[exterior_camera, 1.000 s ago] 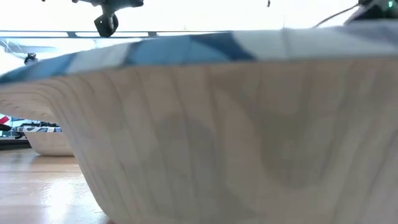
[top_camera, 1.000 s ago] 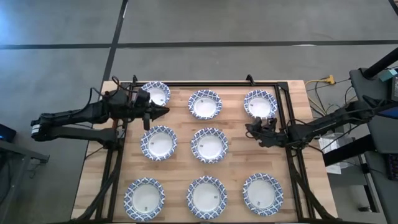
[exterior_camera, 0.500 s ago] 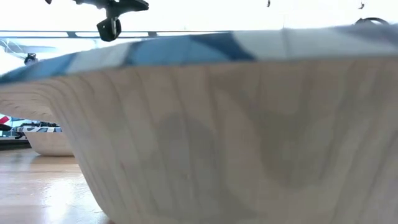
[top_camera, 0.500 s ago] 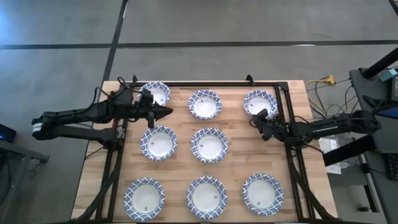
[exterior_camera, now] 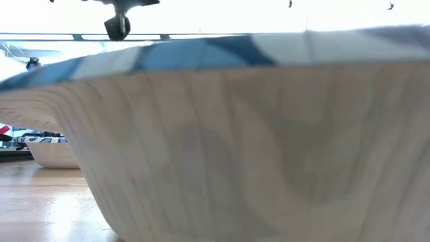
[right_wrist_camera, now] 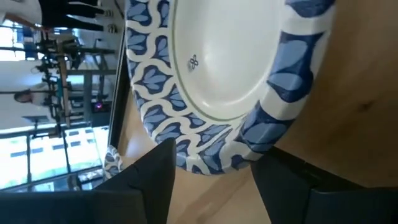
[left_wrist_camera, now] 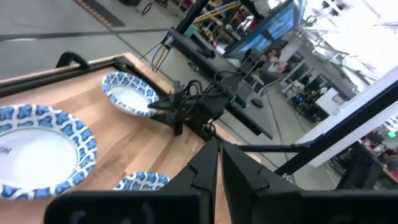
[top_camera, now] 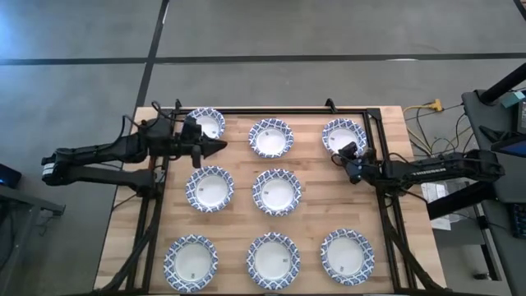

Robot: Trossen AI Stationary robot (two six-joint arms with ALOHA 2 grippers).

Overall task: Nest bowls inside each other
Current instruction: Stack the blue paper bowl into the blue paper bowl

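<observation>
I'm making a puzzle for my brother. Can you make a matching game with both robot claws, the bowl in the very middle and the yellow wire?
Things:
1. left gripper
2. right gripper
3. middle bowl
4. yellow wire

Places or states:
A. open, at the rim of a corner bowl
B. off the table, beyond its right side
C. shut, near the table's left side
D. at the centre of the three-by-three grid

Pairs: 1-C, 2-A, 3-D, 4-B

Wooden table (top_camera: 308, 177); black frame (top_camera: 271, 109); grey floor (top_camera: 271, 41); monitors (left_wrist_camera: 273, 28).
</observation>
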